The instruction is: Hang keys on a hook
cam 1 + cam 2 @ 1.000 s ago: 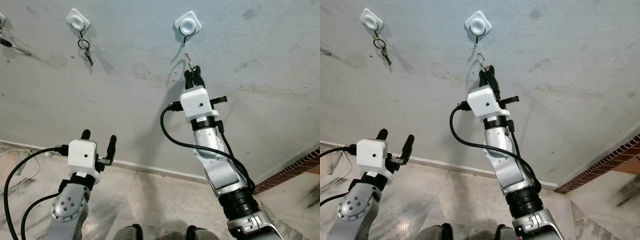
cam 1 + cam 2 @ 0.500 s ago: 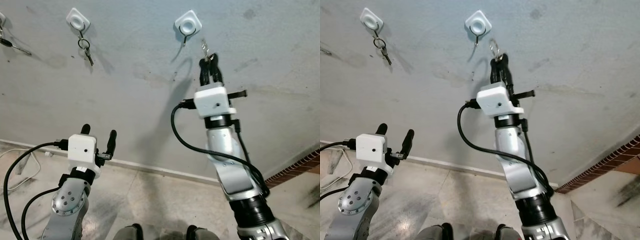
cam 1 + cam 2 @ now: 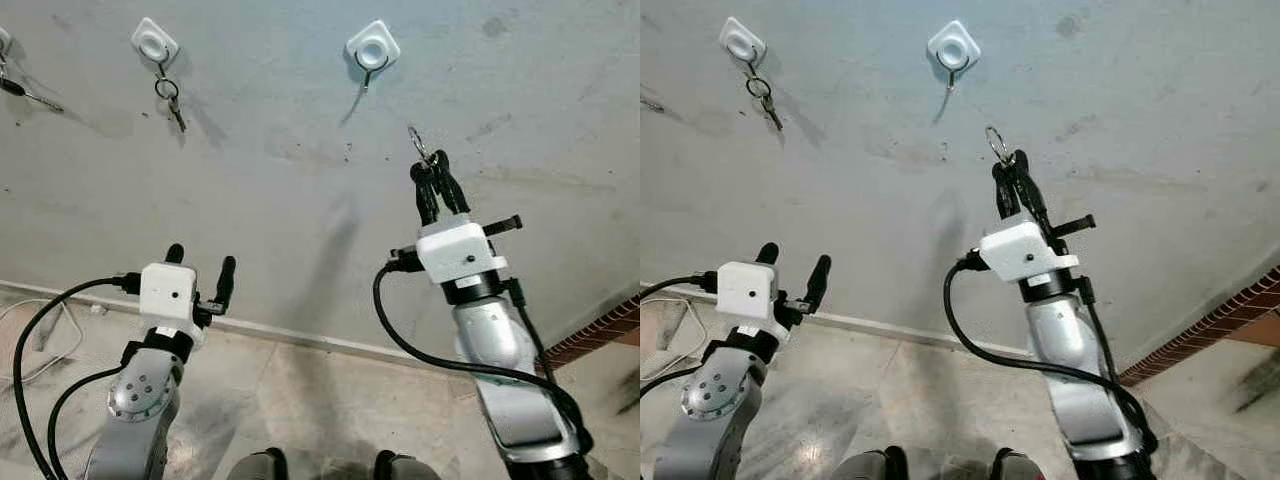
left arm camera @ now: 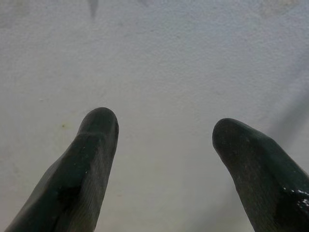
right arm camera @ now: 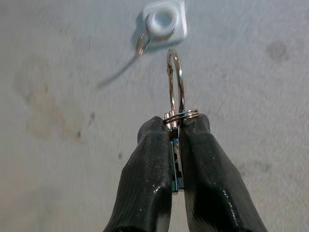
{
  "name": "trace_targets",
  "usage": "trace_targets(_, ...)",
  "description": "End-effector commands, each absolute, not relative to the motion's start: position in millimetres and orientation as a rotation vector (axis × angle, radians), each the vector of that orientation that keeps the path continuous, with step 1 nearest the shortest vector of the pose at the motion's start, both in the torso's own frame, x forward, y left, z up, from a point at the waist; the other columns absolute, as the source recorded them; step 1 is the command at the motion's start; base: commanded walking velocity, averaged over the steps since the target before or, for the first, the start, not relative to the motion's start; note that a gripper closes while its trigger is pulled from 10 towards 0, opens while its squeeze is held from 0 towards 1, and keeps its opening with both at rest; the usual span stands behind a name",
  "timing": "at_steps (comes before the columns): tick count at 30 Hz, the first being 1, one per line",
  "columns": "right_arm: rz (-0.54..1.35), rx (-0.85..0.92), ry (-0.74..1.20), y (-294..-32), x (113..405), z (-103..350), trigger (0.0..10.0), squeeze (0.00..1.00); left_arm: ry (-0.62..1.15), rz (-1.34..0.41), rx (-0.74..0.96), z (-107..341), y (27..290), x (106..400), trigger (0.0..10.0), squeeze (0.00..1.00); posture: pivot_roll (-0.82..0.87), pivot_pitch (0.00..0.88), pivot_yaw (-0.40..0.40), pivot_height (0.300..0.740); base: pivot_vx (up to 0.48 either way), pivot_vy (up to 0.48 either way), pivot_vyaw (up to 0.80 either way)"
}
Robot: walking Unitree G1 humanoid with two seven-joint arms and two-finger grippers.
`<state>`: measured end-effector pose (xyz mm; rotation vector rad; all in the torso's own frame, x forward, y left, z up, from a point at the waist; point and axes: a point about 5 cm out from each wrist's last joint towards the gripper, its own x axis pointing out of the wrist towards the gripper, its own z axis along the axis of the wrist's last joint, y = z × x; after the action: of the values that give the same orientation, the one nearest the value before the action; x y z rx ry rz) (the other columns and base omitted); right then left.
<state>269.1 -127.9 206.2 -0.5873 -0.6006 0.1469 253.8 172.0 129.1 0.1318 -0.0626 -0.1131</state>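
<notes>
Your right gripper (image 3: 436,168) pinches the keys (image 5: 175,145), ring (image 5: 175,89) up, below and right of the hook (image 3: 367,72). Lift the ring over its tip. Left gripper (image 3: 200,272) idles, fingers spread.

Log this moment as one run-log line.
right gripper: shut on keys, below-right of empty hook, apart from it | left gripper: open, idle, low | neighbouring hook: already holds keys | hang: not yet done

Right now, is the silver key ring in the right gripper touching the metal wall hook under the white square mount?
Apart. Left eye view: silver key ring in right gripper sits below and to the right of metal wall hook, bare grey wall between them.
</notes>
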Motion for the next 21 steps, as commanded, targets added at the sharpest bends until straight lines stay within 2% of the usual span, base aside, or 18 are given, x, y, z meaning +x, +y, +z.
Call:
trace_targets(1, 0.162, -0.603, -0.622, -130, 265, 212, 10.0, 0.00, -0.046, -0.123, 0.137, 125, 174, 254, 10.0, 0.00, 0.10, 0.200, 0.103, 0.740, 0.000, 0.000, 0.00)
trace_targets(7, 0.112, -0.642, -0.658, -132, 283, 224, 10.0, 0.00, -0.053, -0.133, 0.135, 126, 171, 258, 10.0, 0.00, 0.10, 0.198, 0.103, 0.740, 0.000, 0.000, 0.00)
trace_targets(21, 0.041, -0.581, -0.752, -97, 308, 238, 10.0, 0.00, -0.036, -0.107, 0.139, 123, 179, 246, 10.0, 0.00, 0.16, 0.208, 0.096, 0.740, 0.000, 0.000, 0.00)
